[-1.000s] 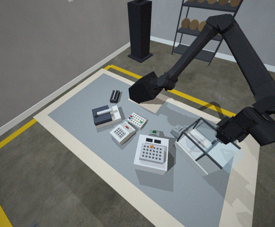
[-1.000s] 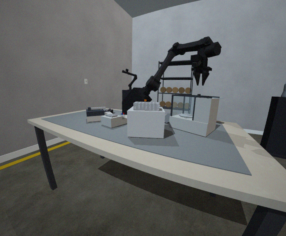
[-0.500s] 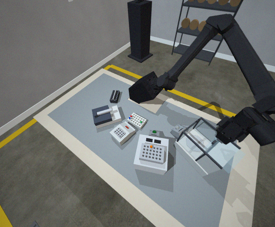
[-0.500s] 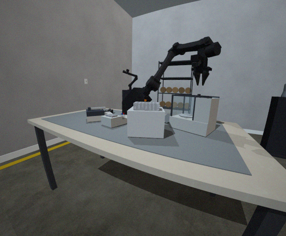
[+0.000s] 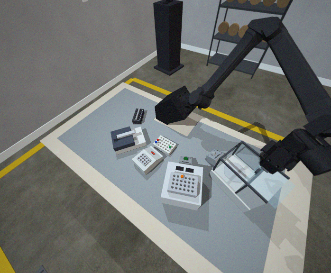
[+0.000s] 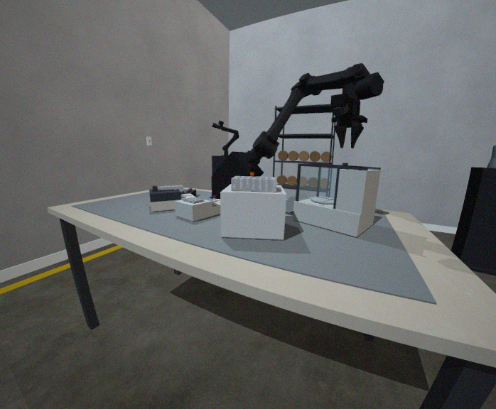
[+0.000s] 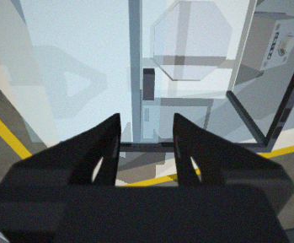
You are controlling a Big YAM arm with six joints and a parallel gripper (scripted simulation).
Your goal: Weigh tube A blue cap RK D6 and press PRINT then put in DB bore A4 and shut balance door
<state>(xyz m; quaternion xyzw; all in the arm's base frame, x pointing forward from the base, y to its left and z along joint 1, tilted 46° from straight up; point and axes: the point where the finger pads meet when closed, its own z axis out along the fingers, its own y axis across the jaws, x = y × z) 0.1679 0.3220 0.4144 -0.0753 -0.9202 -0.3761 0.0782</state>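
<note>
Tube A, its blue cap [image 5: 156,141] showing, stands in the rack RK [image 5: 161,150] at the corner away from the arm's base. The balance BAL [image 5: 233,194] [image 6: 323,217] has its glass door [image 7: 82,38] slid back; the door's dark handle [image 7: 148,84] [image 6: 344,164] is on top. The pan [image 7: 191,42] [image 6: 322,200] is bare and mostly uncovered. The white PRINT key [image 7: 286,45] is on the sloping front. My gripper [image 6: 347,146] [image 7: 147,121] is partly open and empty, pointing down above the box. The dry block DB [image 5: 148,168] shows no caps in its bores.
A red cap [image 5: 157,140] is beside tube A and a green cap [image 5: 170,146] is farther along the rack. The tall mixer MX [image 5: 181,201] [image 6: 252,215], with an orange cap [image 5: 181,176], stands between balance and DB. The spectrophotometer SP [image 5: 121,142] and magnet block MG [image 5: 137,115] stand beyond.
</note>
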